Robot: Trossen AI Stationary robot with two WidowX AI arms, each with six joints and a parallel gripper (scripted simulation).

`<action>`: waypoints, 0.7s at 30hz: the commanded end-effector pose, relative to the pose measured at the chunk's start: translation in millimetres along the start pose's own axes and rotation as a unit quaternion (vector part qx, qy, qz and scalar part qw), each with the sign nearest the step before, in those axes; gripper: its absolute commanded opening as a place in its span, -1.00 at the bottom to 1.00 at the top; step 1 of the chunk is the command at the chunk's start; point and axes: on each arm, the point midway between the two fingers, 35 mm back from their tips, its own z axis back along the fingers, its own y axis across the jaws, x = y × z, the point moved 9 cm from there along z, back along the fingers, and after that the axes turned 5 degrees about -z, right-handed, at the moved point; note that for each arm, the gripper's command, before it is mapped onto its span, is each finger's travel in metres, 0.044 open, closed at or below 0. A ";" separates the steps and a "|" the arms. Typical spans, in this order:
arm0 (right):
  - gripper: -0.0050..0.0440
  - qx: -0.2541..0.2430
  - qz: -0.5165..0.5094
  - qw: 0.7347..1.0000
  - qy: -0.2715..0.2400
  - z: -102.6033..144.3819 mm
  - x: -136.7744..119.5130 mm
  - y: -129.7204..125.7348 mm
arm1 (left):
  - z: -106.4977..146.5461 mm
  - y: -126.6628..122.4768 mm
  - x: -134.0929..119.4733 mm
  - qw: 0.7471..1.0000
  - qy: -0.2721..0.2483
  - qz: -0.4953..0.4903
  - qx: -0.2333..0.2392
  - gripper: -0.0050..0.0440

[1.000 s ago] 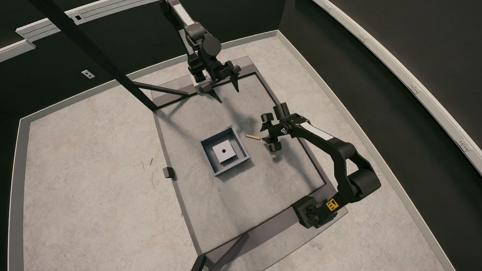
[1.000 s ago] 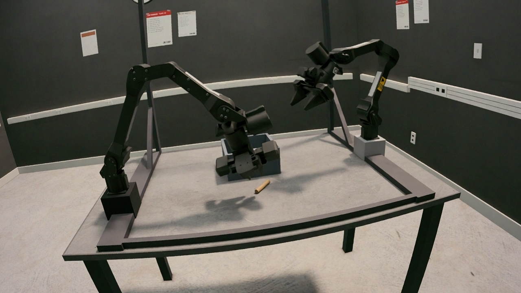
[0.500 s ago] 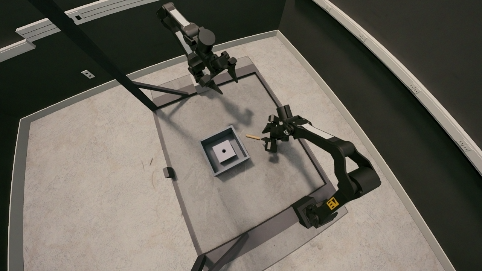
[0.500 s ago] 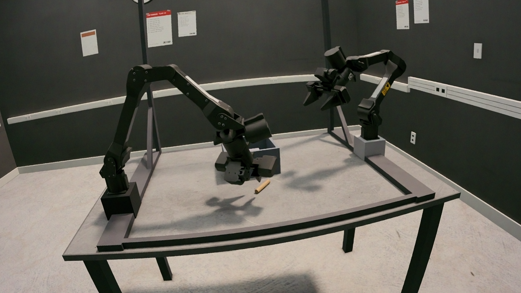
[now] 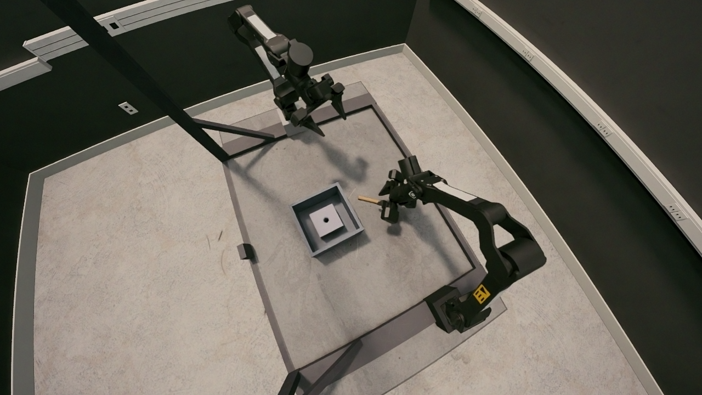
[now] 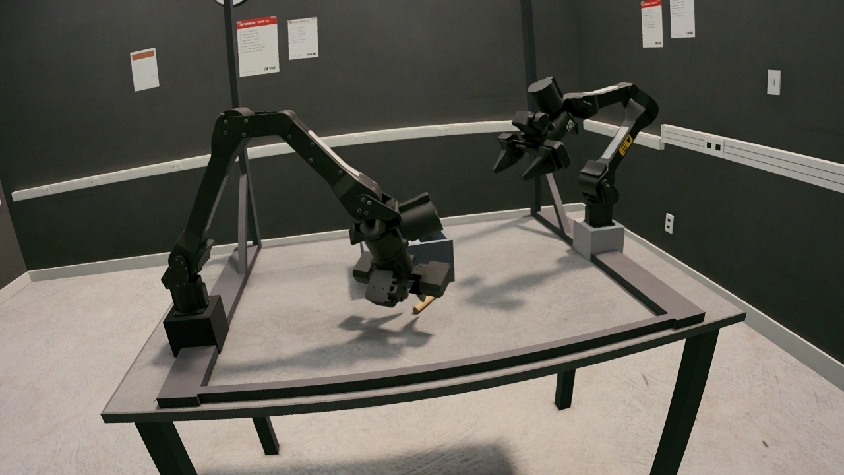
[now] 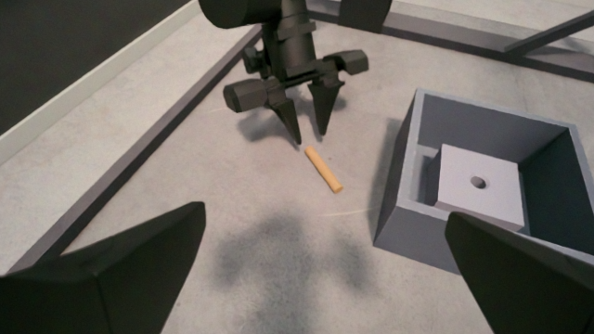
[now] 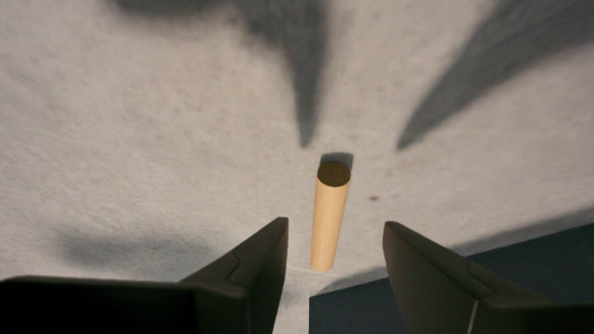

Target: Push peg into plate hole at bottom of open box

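The tan wooden peg (image 5: pixel 367 199) lies flat on the table just right of the open grey box (image 5: pixel 327 221). A light square plate (image 5: pixel 325 220) with a round hole (image 5: pixel 324 220) sits on the box bottom. My right gripper (image 5: pixel 385 200) points down over the peg's end that is farther from the box, fingers partly apart and empty. In the right wrist view the peg (image 8: pixel 329 215) lies on the table between the fingertips, touching neither. My left gripper (image 5: pixel 329 122) is wide open and empty, raised high at the back. From the left wrist view I see the peg (image 7: pixel 324 169), the right gripper (image 7: pixel 308 134) and the hole (image 7: pixel 478 182).
The box walls (image 7: pixel 483 181) rise around the plate. A dark raised rail (image 5: pixel 461 235) frames the table. A small dark block (image 5: pixel 245 251) sits at the table's left edge. In the exterior view the right arm (image 6: pixel 407 289) hides most of the box.
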 end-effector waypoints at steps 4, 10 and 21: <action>-0.10 0.009 0.005 1.000 0.007 -16.5 -7.2 3.6 | 2.0 0.4 3.3 1.000 -0.007 0.000 0.000 1.00; -0.10 0.009 0.005 1.000 0.007 -25.7 -7.4 3.6 | 2.0 0.4 3.3 1.000 -0.007 0.000 0.000 1.00; -0.10 0.009 0.006 1.000 0.009 -23.6 -7.0 2.5 | 2.0 0.4 3.3 1.000 -0.007 0.000 0.000 1.00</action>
